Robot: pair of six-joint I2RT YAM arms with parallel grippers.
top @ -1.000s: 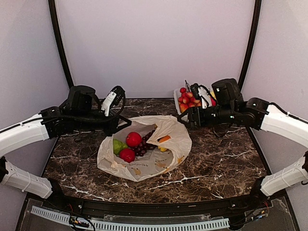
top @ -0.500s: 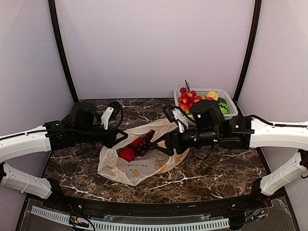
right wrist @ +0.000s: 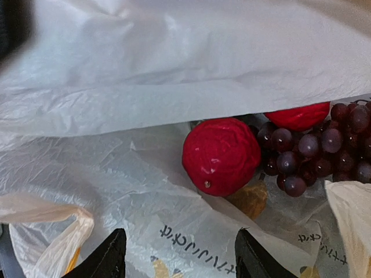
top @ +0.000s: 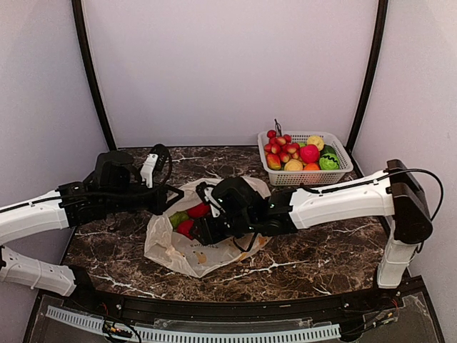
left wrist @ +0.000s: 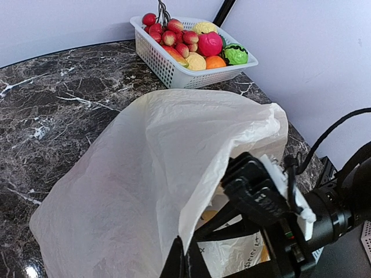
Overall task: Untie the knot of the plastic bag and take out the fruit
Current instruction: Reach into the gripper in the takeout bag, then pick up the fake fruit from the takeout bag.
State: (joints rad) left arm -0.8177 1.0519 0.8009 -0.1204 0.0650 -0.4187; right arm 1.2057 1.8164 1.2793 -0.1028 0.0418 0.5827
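Note:
The cream plastic bag (top: 178,250) lies open on the marble table; no knot shows. My left gripper (top: 168,196) is shut on the bag's upper edge (left wrist: 191,174) and holds it up like a tent. My right gripper (top: 203,230) is open inside the bag's mouth. In the right wrist view its fingertips (right wrist: 111,255) straddle bare printed plastic just short of a red round fruit (right wrist: 220,155). Dark purple grapes (right wrist: 316,147) and a second red fruit (right wrist: 298,116) lie beyond. A green piece (top: 176,217) shows at the bag's left.
A white mesh basket (top: 341,170) at the back right holds a red berry bunch (top: 278,146), yellow, red, orange and green fruits. It also shows in the left wrist view (left wrist: 168,69). The right arm (top: 335,204) stretches across the table's middle.
My right arm swung from the basket down and left to the bag, and its open gripper now reaches into the mouth. The left gripper shifted left, still holding the bag's edge.

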